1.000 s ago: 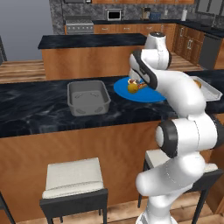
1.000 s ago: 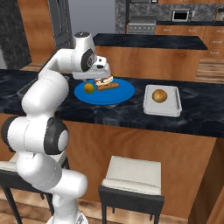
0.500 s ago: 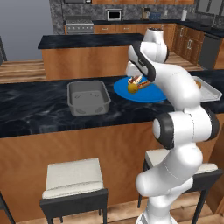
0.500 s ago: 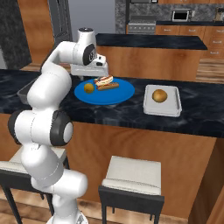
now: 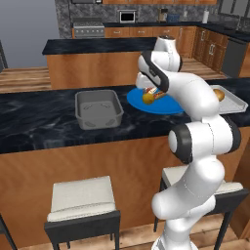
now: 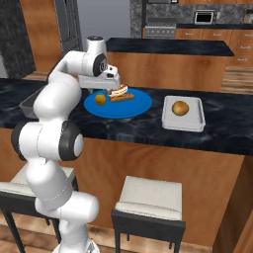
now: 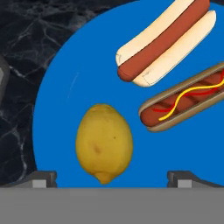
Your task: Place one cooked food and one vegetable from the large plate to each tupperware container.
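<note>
Gripper (image 7: 112, 179) above blue plate (image 7: 57, 78) on counter, jaws spread, empty. Yellow vegetable (image 7: 104, 142) lies between tips (hot dogs beside). Step: approach. Next: descend, pinch vegetable, carry to grey tub (image 5: 98, 108).

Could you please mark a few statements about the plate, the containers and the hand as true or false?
1. Both hot dogs lie on the blue plate. True.
2. The grey tub holds a hot dog. False: nothing shows in it.
3. The golden-brown ball sits in the pale tray. True.
4. The hand grips the yellow vegetable. False: its fingertips stand apart, above the vegetable.
5. The yellow vegetable lies on the counter. False: on the plate.
</note>
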Robot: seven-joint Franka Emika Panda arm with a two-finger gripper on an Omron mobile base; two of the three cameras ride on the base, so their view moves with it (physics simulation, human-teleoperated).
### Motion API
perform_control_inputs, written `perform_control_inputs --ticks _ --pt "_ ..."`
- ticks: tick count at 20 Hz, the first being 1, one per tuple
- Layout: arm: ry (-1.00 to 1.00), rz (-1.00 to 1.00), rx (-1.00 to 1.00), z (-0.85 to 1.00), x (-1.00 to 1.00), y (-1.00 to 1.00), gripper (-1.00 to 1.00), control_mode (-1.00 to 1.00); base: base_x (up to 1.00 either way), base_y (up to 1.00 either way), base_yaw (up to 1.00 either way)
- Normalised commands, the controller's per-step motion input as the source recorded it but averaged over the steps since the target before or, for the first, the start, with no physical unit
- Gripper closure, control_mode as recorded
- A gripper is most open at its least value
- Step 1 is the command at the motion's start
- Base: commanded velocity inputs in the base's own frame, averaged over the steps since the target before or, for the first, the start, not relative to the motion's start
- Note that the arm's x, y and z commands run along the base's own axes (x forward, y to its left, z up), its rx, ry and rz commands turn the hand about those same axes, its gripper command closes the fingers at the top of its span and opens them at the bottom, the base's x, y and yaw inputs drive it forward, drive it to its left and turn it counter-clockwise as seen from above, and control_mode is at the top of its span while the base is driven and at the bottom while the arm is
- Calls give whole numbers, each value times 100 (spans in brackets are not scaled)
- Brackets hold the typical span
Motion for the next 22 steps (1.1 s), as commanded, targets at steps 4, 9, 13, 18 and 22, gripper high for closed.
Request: perform_control_inputs --ticks 4,9,13,18,22 --pt "3 0 0 -27 0 2 -100 -100 0 0 0" --pt "0 0 0 -12 13 7 -100 -100 0 0 0" --pt "0 0 0 -12 9 17 -100 -100 0 0 0" --pt "0 0 0 -23 16 1 -100 -100 0 0 0" --pt "0 0 0 -21 10 0 -100 -100 0 0 0"
